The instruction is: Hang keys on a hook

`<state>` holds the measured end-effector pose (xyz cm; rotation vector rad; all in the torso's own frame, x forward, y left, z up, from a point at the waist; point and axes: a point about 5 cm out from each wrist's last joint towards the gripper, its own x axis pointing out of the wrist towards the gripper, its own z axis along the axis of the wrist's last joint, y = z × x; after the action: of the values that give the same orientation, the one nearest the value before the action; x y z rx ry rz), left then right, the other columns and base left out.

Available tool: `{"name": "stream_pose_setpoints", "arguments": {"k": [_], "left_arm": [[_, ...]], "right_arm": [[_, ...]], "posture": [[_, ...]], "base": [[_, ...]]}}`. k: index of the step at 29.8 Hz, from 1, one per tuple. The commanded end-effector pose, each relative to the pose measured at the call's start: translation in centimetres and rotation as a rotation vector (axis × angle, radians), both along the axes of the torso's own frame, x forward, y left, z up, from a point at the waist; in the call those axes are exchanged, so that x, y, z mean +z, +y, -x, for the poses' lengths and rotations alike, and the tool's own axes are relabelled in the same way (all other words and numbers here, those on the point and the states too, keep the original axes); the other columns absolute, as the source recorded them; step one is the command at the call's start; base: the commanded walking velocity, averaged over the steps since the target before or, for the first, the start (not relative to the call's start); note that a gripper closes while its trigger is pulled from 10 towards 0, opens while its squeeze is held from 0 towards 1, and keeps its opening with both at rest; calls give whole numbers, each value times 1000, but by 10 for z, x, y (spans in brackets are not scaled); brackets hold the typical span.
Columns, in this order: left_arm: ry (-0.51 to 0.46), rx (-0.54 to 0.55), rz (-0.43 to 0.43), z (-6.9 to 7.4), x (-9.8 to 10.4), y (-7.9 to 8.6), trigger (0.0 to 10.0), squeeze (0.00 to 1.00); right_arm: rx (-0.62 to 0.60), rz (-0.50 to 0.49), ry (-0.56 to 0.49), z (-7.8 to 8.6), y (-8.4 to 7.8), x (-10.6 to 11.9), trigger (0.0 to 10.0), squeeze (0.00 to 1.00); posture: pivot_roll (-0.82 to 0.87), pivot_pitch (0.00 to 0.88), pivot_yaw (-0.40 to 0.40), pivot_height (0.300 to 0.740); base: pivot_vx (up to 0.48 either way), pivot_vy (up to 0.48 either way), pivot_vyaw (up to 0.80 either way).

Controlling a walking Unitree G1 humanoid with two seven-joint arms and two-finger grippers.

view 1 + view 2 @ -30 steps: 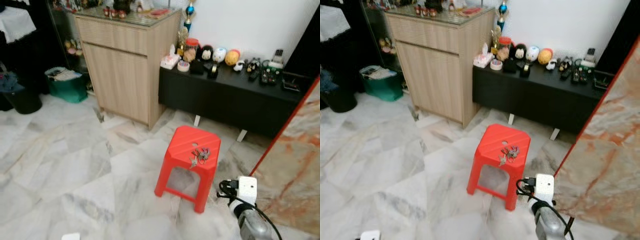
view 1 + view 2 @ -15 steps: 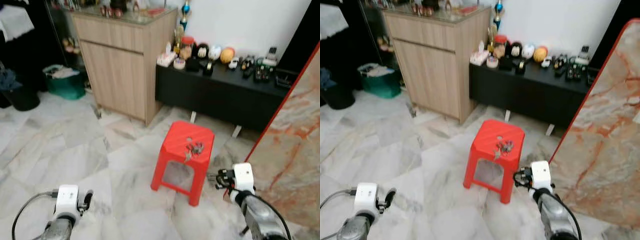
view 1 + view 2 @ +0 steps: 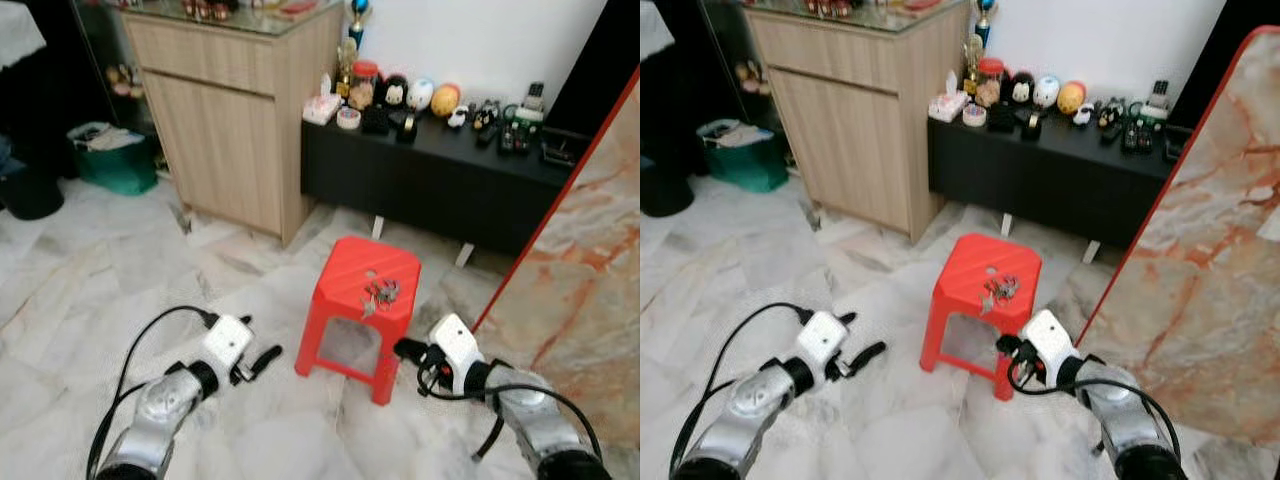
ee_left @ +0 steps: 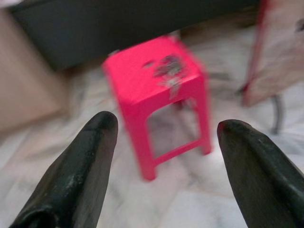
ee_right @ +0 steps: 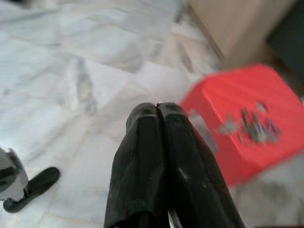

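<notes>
Left gripper (image 3: 262, 358) at lower left of the head frame, well above the marble floor (image 3: 80, 290), my fingers (image 4: 78, 166) spread wide with nothing between them; the wrist camera looks along them at the stool, blurred

Wooden cabinet (image 3: 235, 110) upper left, black console (image 3: 440, 175) to its right along the wall, cluttered with small figures

Red stool (image 3: 362, 300) at frame centre, standing between my two grippers. Keys (image 3: 378, 293) lie loose on its seat, toward the near edge, not yet picked up

Right gripper (image 3: 405, 349) at lower centre-right, nearer to me than the stool, above seat height; fingers (image 5: 159, 156) pressed together, holding nothing

Marble slab with red edge (image 3: 580, 260) fills the right side, leaning close to the stool

No hook made out from here

Risks, as I judge them: the closed right gripper is above seat height, and a careless descent could knock the light stool and slide the keys off. The bunch looks flat and loose, so a pinch from closed or badly aimed fingers may push it over the edge. The slab crowds my right elbow room
</notes>
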<state>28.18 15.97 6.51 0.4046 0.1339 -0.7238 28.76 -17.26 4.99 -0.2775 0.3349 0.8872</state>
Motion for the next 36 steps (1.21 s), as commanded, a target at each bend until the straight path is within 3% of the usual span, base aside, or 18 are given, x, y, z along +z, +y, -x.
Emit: {"name": "stream_pose_setpoints", "arguments": {"k": [1, 4, 8, 24, 36], "left_arm": [[9, -74, -23, 2, 5, -9, 10000, 0], [19, -150, -52, 6, 11, -18, 10000, 0], [21, -179, -26, 5, 17, -25, 10000, 0], [88, -245, -114, 12, 13, -29, 10000, 0], [84, -244, -113, 13, 11, -35, 10000, 0]], "right_arm": [[87, 4, -5, 2, 7, 7, 10000, 0], [173, -21, -18, 5, 21, 15, 10000, 0], [245, -42, -27, 9, 34, 22, 10000, 0], [354, -45, -51, 16, 56, 38, 10000, 0], [396, -74, -76, 18, 69, 50, 10000, 0]], "posture": [[78, 0, -93, 740], [76, 0, -94, 740], [76, 0, -95, 740], [63, 0, -80, 740], [62, 0, -82, 740]], "base": [[0, 0, 0], [0, 0, 0], [0, 0, 0], [0, 0, 0], [0, 0, 0]]}}
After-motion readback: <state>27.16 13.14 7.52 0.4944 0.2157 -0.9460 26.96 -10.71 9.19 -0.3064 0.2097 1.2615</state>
